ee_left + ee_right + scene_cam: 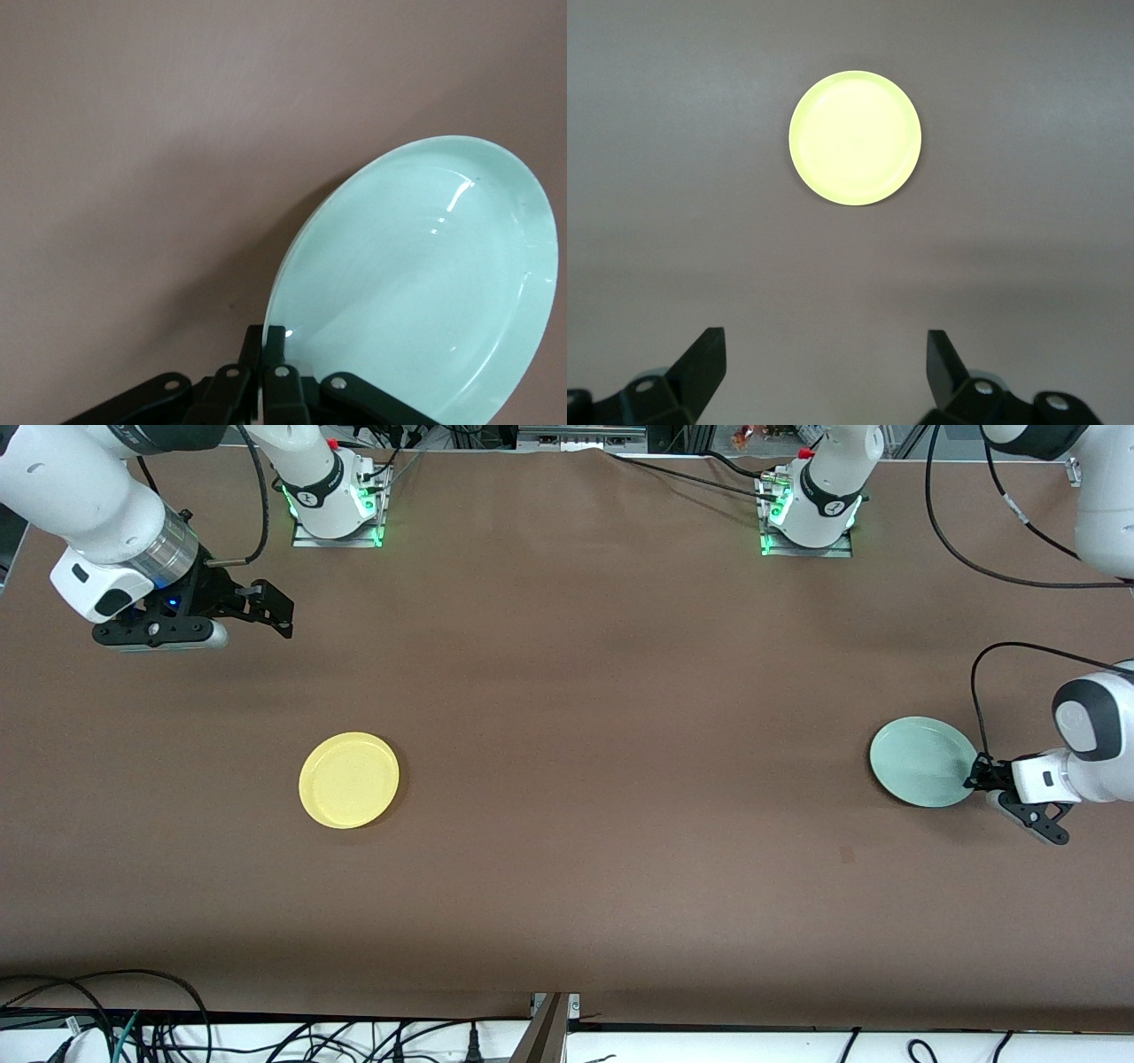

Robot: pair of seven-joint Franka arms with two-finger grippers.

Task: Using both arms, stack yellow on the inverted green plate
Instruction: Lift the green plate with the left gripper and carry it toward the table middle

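The yellow plate (pixel 349 779) lies flat, rim up, on the brown table toward the right arm's end; it also shows in the right wrist view (pixel 855 138). The pale green plate (pixel 921 761) is at the left arm's end, tilted up off the table on one edge. My left gripper (pixel 976 771) is shut on its rim; in the left wrist view (pixel 275 341) the fingers pinch the rim and the green plate (pixel 416 283) is tilted. My right gripper (pixel 266 607) is open and empty, up in the air near its base; its fingers (pixel 709 359) show wide apart.
The brown table (pixel 602 691) is bare between the two plates. The arm bases (pixel 335 500) stand along the table's edge farthest from the front camera. Cables (pixel 133 1027) hang below the near edge.
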